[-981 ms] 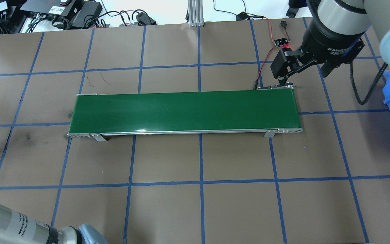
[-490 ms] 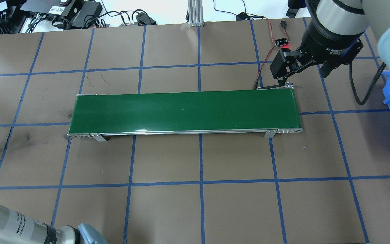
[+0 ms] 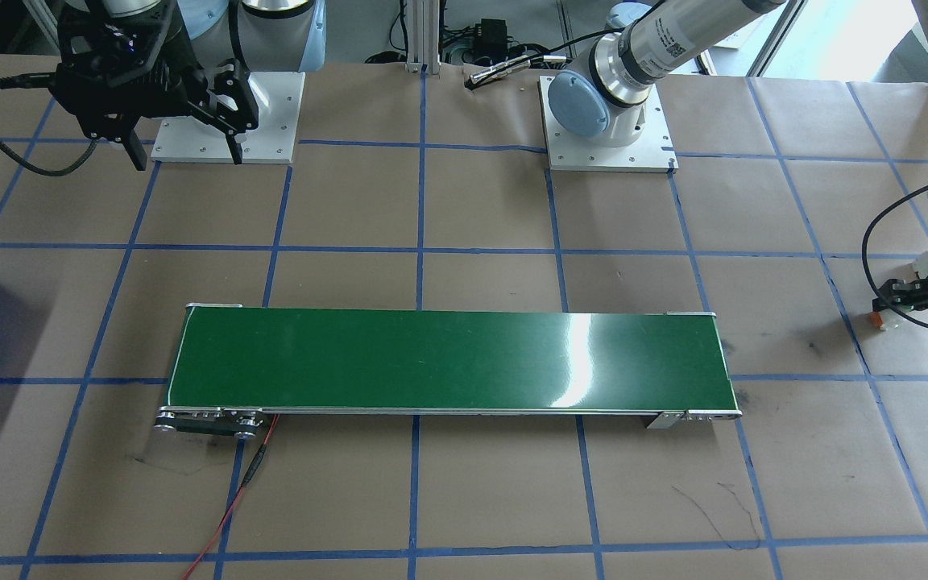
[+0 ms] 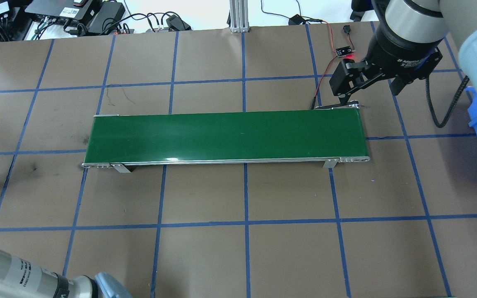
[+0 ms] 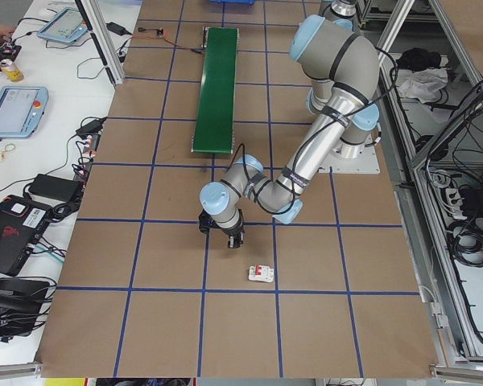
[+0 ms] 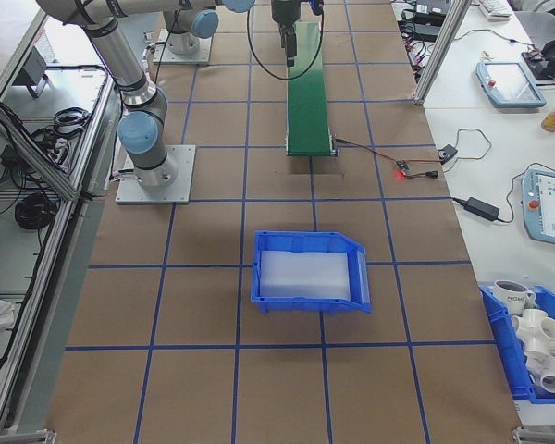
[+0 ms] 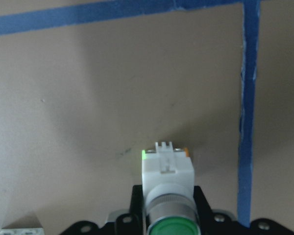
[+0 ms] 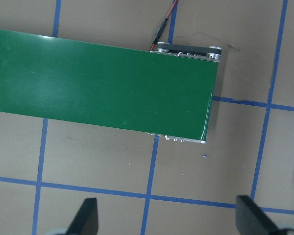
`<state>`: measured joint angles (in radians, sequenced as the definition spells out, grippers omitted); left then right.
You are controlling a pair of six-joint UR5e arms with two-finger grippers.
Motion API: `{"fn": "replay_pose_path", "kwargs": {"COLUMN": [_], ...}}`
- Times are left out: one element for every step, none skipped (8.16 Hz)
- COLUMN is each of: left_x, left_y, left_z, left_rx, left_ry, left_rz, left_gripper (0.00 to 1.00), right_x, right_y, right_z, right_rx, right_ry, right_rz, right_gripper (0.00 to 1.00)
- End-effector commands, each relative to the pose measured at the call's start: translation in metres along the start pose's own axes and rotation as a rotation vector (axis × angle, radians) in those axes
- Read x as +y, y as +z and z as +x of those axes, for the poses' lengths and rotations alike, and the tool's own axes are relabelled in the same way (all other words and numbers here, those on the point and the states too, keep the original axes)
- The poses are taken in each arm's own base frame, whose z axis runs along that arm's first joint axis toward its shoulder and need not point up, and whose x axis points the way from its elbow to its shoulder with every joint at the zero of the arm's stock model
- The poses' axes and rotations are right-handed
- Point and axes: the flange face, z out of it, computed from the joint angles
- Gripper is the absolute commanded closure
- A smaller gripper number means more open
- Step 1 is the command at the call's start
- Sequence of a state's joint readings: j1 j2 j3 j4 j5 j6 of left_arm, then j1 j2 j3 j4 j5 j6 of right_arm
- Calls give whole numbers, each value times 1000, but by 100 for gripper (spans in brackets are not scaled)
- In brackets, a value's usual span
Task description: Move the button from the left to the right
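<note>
Right now the small push-button switch w/ round green cap, white body and orange-red base [image 7: 167,193] sits clamped in the left gripper [image 3: 887,310], well off the left end of the long green conveyor belt [image 4: 226,136] and just over the brown paper-covered table w/ blue tape grid [image 4: 288,194]. In the overhead view only the orange base shows at the frame edge. The right gripper [image 3: 186,149] hangs above the table near the belt's right end, on the robot's side of it, fingers [image 8: 88,218] spread wide, holding nothing. A blue plastic bin [image 6: 310,273] sits beyond the belt's right end. A white boxy breaker w/ red switch [image 5: 261,274] lies beyond the belt's left end, near the left gripper.
</note>
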<state>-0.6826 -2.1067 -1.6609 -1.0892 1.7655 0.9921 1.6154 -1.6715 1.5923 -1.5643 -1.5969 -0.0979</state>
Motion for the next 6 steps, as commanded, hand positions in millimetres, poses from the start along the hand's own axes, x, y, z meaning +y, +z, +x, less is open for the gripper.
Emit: {"fn": "replay_pose_path", "kwargs": {"left_x": [0,0,3,-2,-7,-13], "left_y": [-2,-4,-20,-42,-85,-130], "left_z": [-1,-1,2,12,36,75], "left_rx": [-3,-7,-21,-36,-58,-98], "left_ry": [10,7,3,2,-2,-4], "left_rz": [4,4,27,72,162,206], "left_gripper": [100,100,100,100,100,100], "right_x": [-4,-4,-4,-4,-5,-5], "right_y": [3,3,3,3,4,4], "right_z": [0,0,0,0,0,0], "right_rx": [-4,-4,-4,-4,-3,-1], "right_ry": [9,9,9,8,9,9], "right_rz": [4,4,4,4,3,3], "right_gripper": [0,0,0,0,0,0]}}
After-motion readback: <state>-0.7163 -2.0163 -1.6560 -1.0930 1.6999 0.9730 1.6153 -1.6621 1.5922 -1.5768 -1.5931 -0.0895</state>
